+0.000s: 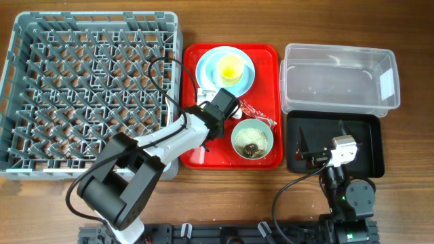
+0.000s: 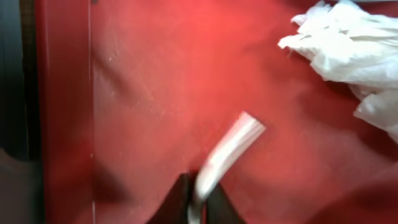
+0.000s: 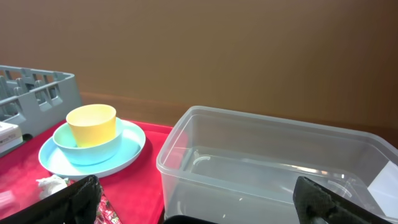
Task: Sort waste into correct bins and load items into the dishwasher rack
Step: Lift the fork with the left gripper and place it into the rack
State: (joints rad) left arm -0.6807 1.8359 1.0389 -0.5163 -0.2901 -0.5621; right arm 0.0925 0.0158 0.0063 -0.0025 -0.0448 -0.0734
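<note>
The left gripper (image 2: 199, 198) is low over the red tray (image 2: 143, 93), its dark fingers (image 2: 180, 202) pinched tight on a white plastic utensil (image 2: 231, 149). Only the flat, glossy handle shows, slanting up and right to a squared end; whether it is the fork or the spoon cannot be told. A crumpled white tissue (image 2: 348, 50) lies on the tray just beyond it to the right.

From overhead, the plate (image 1: 207, 64) sits at the far end of the tray with a pale bowl (image 3: 87, 149) on it and the yellow cup (image 1: 230, 68) in that bowl. A second bowl (image 1: 252, 140) stands near the tray's near right corner, holding white rice and brown scraps. The shiny red wrapper (image 1: 256, 112) lies between the two. The grey rack (image 1: 88, 88) fills the left of the table.

The right gripper (image 3: 196, 186) hangs over the black tray (image 1: 366, 146), jaws spread wide and holding nothing. The clear tub (image 1: 339, 78) stands just beyond.
</note>
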